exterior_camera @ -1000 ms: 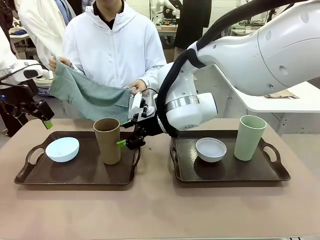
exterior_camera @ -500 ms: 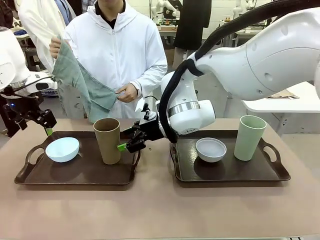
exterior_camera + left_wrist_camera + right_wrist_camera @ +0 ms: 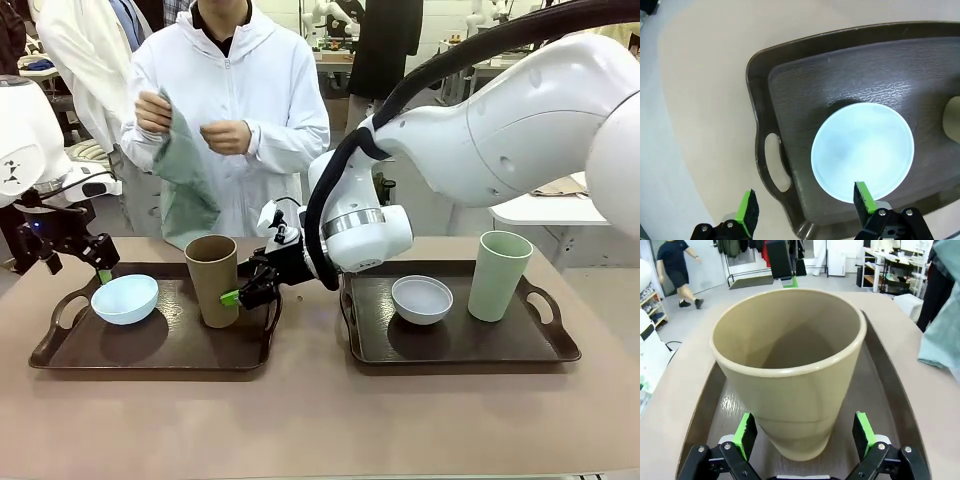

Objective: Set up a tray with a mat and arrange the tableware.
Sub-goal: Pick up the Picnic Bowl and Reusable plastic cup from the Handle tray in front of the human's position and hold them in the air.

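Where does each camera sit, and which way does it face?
Front view: on the robot's side of the table, facing the person; left claw and right claw show.
Left wrist view: above the light blue shallow bowl, facing down; open left claw.
Right wrist view: beside the tall brown tumbler, nearly level; open right claw.
Shared: front view also shows bowl and tumbler.

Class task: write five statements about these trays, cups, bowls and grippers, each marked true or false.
1. The brown cup stands on the left tray. True.
2. The right gripper is shut on the brown cup. False: the right gripper is open, straddling the cup.
3. The left gripper is open by the blue bowl. True.
4. The green cup shares the blue bowl's tray. False: the green cup stands on the right tray with the white bowl.
5. The person holds a plate. False: the person holds a green cloth.
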You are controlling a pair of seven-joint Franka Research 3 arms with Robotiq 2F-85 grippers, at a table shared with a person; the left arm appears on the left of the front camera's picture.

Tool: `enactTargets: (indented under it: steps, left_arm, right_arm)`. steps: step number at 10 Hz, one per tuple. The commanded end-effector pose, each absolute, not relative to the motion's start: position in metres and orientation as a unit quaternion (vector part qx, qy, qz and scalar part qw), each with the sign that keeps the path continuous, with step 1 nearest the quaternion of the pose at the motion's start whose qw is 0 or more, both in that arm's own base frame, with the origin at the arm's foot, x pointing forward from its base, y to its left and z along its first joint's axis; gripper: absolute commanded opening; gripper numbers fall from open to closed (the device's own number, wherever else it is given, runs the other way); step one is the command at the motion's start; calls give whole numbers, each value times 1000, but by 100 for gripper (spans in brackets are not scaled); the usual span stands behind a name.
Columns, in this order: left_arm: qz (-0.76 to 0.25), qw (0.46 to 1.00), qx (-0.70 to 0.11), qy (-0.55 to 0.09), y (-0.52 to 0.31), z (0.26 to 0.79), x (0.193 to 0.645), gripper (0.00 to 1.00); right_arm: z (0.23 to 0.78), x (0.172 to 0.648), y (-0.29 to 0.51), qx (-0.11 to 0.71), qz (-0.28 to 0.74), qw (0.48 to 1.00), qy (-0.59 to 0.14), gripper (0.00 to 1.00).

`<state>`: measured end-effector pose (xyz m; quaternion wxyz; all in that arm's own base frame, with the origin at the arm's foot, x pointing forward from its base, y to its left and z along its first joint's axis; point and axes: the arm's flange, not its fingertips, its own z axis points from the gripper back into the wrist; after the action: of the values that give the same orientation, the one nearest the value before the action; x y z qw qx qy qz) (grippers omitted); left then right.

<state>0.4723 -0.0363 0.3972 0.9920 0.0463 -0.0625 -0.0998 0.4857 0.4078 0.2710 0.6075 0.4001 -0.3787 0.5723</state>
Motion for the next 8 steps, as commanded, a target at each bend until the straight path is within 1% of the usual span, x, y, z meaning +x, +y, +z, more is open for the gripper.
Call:
enactTargets:
  steps: [1,4,8]
  left_arm:
    - [-88,994,25,-60,-44,394,480,100]
    - [-68,996,-21,-51,-48,383,486,100]
    - [-44,998,-29,-32,-44,364,495,100]
  right_arm:
    - [264,495,423,405,576,611,-361,100]
    - [257,495,436,407,576,607,-366,100]
    - [255,498,438,405,571,606,-379,100]
